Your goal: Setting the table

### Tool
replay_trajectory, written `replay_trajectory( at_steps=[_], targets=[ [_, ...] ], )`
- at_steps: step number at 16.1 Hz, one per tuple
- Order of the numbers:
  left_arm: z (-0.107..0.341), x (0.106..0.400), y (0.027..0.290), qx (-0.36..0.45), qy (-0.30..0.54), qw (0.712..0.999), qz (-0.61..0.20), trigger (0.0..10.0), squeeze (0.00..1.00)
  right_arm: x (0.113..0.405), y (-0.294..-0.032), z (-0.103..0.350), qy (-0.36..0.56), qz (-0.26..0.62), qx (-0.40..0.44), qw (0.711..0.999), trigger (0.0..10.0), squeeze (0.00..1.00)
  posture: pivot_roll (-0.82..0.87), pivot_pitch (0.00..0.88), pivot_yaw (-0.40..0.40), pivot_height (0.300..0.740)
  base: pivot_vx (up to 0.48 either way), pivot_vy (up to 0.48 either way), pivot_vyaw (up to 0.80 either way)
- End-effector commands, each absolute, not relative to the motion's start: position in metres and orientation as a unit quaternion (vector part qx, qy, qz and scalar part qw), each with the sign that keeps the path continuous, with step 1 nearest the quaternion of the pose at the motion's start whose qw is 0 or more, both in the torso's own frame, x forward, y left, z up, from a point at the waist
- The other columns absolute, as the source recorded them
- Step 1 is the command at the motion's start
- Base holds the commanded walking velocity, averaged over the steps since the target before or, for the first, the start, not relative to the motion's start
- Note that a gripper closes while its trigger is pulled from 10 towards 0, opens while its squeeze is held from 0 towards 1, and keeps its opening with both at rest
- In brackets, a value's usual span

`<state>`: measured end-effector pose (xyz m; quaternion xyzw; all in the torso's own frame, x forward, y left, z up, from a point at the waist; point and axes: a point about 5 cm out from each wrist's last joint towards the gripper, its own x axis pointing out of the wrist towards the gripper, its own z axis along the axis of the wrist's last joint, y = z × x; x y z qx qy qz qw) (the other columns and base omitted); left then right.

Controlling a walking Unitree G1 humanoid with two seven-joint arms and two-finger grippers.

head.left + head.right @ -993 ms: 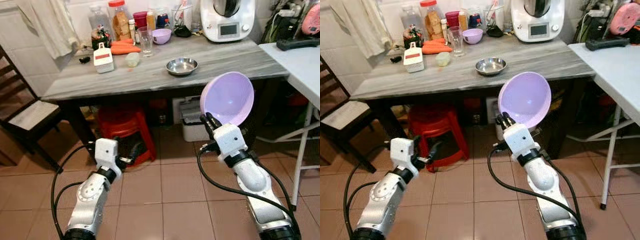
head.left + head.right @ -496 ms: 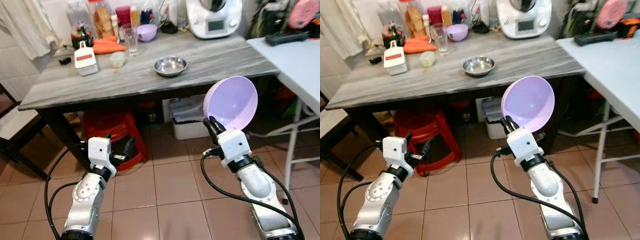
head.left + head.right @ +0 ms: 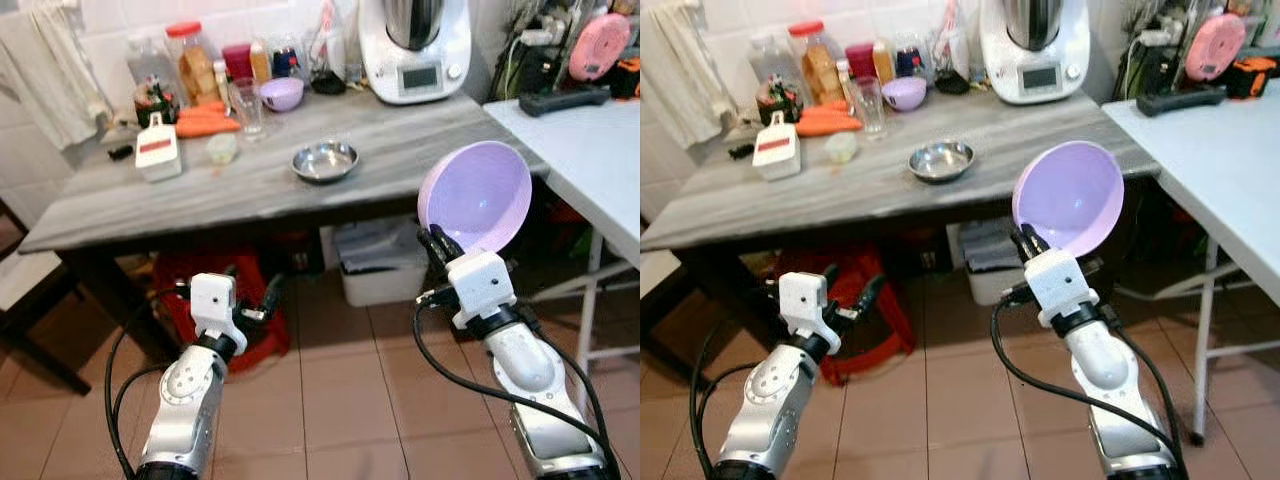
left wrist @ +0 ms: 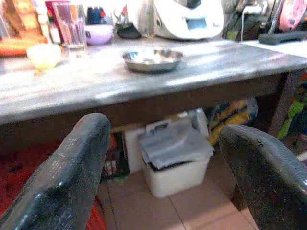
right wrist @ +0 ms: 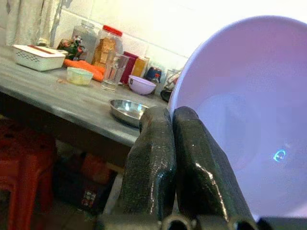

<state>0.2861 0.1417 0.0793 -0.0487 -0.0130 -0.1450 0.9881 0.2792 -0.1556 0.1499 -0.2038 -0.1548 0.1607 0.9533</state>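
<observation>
left eye view has the big lilac bowl [image 3: 477,195] up in the air in front of the counter [image 3: 240,190], tipped so its inside faces the camera, rim pinched by the right hand [image 3: 440,245]. right wrist view shows that hand's two black fingers [image 5: 156,158] squeezed together on the bowl's edge, so it's closed tight on it. the bowl sits just off the counter's front right corner, not touching the top. the left hand [image 3: 262,300] is low down by the red stool [image 3: 215,300] under the counter, and left wrist view shows its fingers [image 4: 72,172] spread wide apart with nothing between them. on the grey counter top there's a small steel bowl [image 3: 325,159] near the middle, a drinking glass [image 3: 245,105] behind it, a smaller purple bowl [image 3: 281,93] near the wall, carrots [image 3: 205,124], a white grater-looking thing [image 3: 158,158], some jars [image 3: 190,65] and a white kitchen machine [image 3: 413,45] at the back right. under the counter sits a white bin [image 3: 378,262] with grey stuff in it. a white folding table [image 3: 590,140] stands just to the right of the counter, floor is reddish tile [image 3: 340,400].
</observation>
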Motion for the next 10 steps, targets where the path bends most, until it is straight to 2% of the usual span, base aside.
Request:
replay_trajectory(
  at_steps=[1, 2, 4, 10],
  targets=[
    [0.0823, 0.2880, 0.1505, -0.038, -0.015, 0.991, -0.130, 10.0, 0.00, 0.2790, -0.1458, 0.1558, -0.169, 0.176, -0.200, 0.949, 10.0, 0.00, -0.05, 0.000, 0.121, 0.740, 0.364, 0.000, 0.00],
    [0.0817, 0.2877, 0.1494, -0.041, -0.014, 0.991, -0.129, 10.0, 0.00, 0.2790, -0.1459, 0.1556, -0.168, 0.177, -0.201, 0.949, 10.0, 0.00, -0.05, 0.000, 0.121, 0.740, 0.368, 0.000, 0.00],
    [0.0799, 0.2858, 0.1479, -0.043, -0.011, 0.990, -0.132, 10.0, 0.00, 0.2785, -0.1453, 0.1551, -0.167, 0.177, -0.198, 0.950, 10.0, 0.00, -0.06, 0.000, 0.120, 0.740, 0.364, 0.000, 0.75],
    [0.0788, 0.2851, 0.1440, -0.046, -0.008, 0.990, -0.136, 10.0, 0.00, 0.2785, -0.1446, 0.1541, -0.164, 0.174, -0.195, 0.951, 10.0, 0.00, -0.06, 0.000, 0.122, 0.740, 0.366, 0.000, 0.00]
  ],
)
